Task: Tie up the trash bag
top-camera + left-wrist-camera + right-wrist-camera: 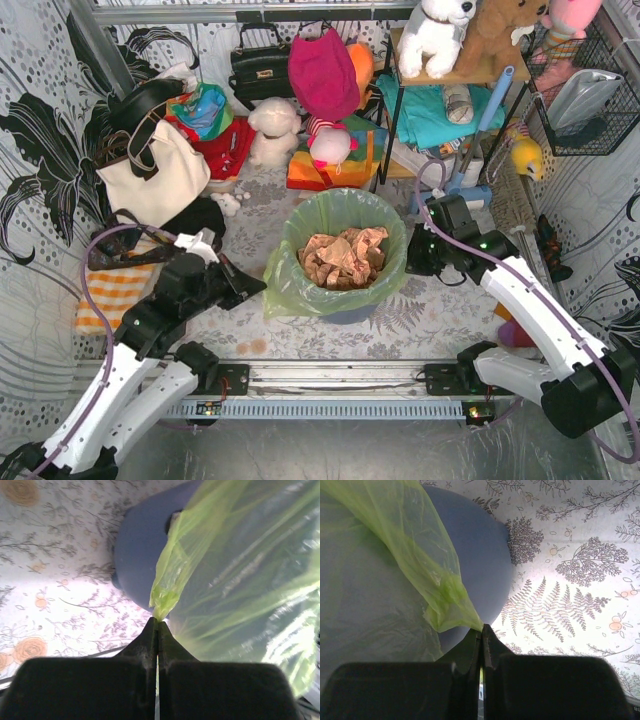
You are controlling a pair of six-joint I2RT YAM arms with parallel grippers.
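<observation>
The trash bag (300, 285) is thin light-green plastic lining a blue-grey round bin (350, 312) at the table's middle, with crumpled brown paper (345, 258) inside. My left gripper (258, 287) is at the bin's left side, shut on a pinched corner of the trash bag (165, 597). My right gripper (412, 262) is at the bin's right side, shut on another corner of the trash bag (452, 602). In both wrist views the jaws meet with green film caught at their tips, left gripper (158, 621), right gripper (482, 628), and the bin (140, 555) (480, 555) right behind.
A cream tote bag (155, 170) with dark straps stands at the back left above an orange-striped cloth (110, 290). Plush toys (275, 130), a black handbag (262, 68) and a shelf (450, 110) of items crowd the back. A wire basket (585, 90) hangs at the right.
</observation>
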